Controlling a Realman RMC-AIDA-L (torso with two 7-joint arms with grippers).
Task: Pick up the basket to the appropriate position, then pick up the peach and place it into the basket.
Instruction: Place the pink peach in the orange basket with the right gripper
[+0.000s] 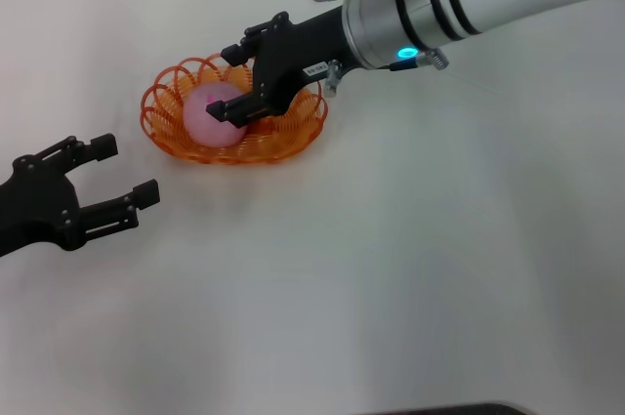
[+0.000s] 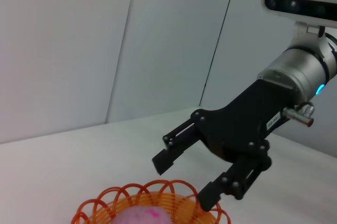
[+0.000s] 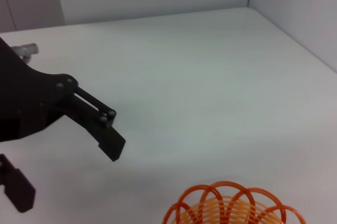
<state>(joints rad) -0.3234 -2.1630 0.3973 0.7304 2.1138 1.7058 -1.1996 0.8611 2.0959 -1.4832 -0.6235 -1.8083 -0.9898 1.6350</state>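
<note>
— Over the basket (image 1: 234, 120), what's the right gripper (image 1: 227, 80) doing?
— Fingers spread wide above the peach (image 1: 213, 113), which sits inside. Left gripper (image 1: 105, 177) idles open, well off.
— Risk?
— A fingertip could snag the looped rim and drag it.

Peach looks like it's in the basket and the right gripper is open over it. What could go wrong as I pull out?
1. The right gripper is open with its lower finger close against the peach; retracting sideways rather than up could roll the peach or drag it out.
2. Its fingers hang just above the basket and its looped rim, so a low exit may snag the wire and shift the light basket.
3. The left gripper waits open nearby; keep it still.
</note>
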